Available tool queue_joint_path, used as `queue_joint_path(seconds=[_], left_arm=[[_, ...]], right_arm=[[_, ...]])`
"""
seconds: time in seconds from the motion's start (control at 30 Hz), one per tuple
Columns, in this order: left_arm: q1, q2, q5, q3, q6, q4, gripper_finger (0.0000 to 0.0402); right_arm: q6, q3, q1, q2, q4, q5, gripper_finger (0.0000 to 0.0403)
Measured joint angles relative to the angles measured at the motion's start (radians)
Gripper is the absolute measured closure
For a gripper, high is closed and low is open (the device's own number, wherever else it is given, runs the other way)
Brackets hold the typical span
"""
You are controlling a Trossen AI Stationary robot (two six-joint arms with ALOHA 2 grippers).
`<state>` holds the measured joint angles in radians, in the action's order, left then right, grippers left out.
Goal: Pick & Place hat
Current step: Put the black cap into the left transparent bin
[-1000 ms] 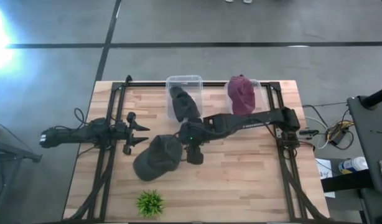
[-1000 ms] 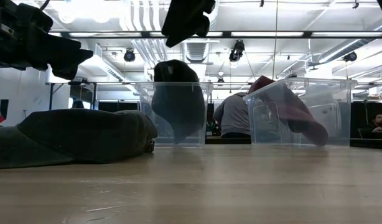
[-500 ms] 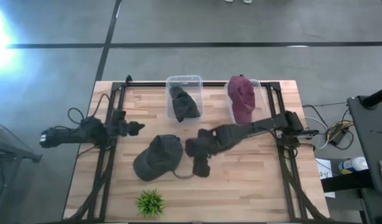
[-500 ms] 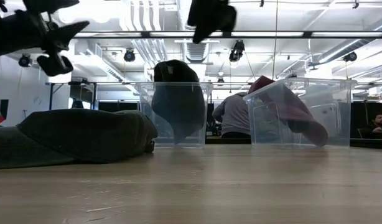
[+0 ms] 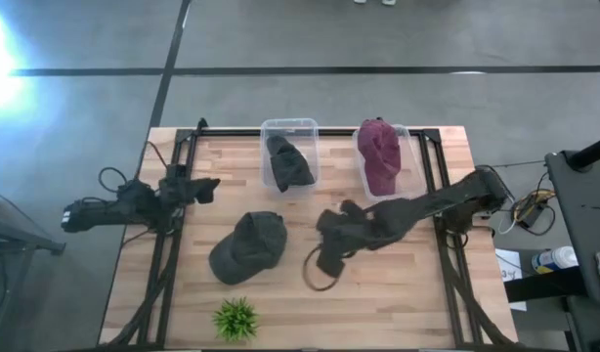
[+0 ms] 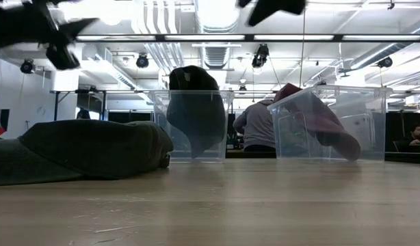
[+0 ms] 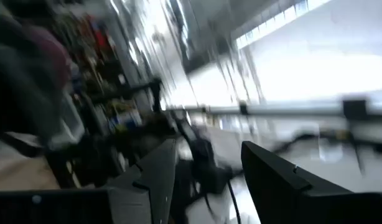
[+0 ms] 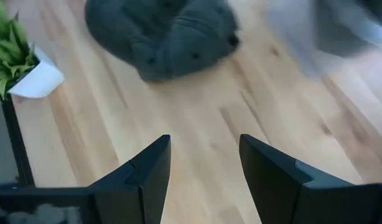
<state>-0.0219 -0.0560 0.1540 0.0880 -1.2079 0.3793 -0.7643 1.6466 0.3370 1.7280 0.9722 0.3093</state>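
Near the tabletop's (image 5: pixel 398 293) middle, the right gripper (image 5: pixel 322 266) is held with jaws apart and empty, beside the uncollected dark grey fabric cap (image 5: pixel 247 246); the left gripper (image 5: pixel 204 186) is moving at the left edge, empty, jaws apart.

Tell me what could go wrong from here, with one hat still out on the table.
1. The grey hat lies flat beside the potted plant; a low approach could knock the plant over.
2. Both clear bins already hold a hat, so adding this one may overfill a bin or tip it.
3. The right gripper, jaws open and empty, has a cable loop under it that could snag.
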Motion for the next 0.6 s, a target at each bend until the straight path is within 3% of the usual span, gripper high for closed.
queue_joint_path(seconds=[0.17, 0.37, 0.6], left_arm=[[0.009, -0.139, -0.191, 0.215, 0.222, -0.284, 0.0223], [0.097, -0.476, -0.255, 0.509, 0.538, -0.713, 0.0223], [0.240, -0.829, -0.321, 0.640, 0.682, -0.880, 0.0223]], right_arm=[[-0.054, -0.147, -0.001, -0.124, -0.017, 0.009, 0.0216], [-0.059, -0.200, -0.001, -0.155, 0.026, 0.008, 0.0216], [-0.047, -0.201, -0.014, -0.161, 0.078, 0.013, 0.0216]])
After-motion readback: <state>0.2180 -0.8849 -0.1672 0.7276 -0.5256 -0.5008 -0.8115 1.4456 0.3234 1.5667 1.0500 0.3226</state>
